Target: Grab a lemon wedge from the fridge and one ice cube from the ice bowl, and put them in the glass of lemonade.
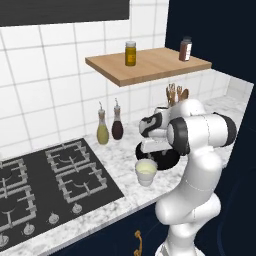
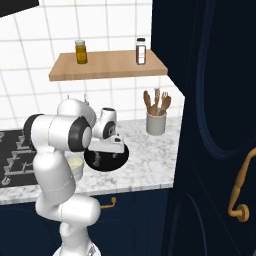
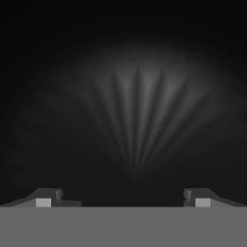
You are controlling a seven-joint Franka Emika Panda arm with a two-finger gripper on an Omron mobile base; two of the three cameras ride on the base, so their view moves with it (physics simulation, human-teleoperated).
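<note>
My gripper [image 3: 123,198], jaws wide and empty, hangs low inside the ice bowl [image 2: 120,161]; glass of lemonade [image 1: 146,171] just beside, near the worktop's [image 2: 150,165] front edge.

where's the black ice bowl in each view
Left base view: the ice bowl sits at centre right on the marble counter, partly behind the arm, just beyond the glass of lemonade.
Right base view: lower centre left, under the open gripper.
Hand view: its dark inside spreads across the picture.
Shared landmark: the white utensil crock.
</note>
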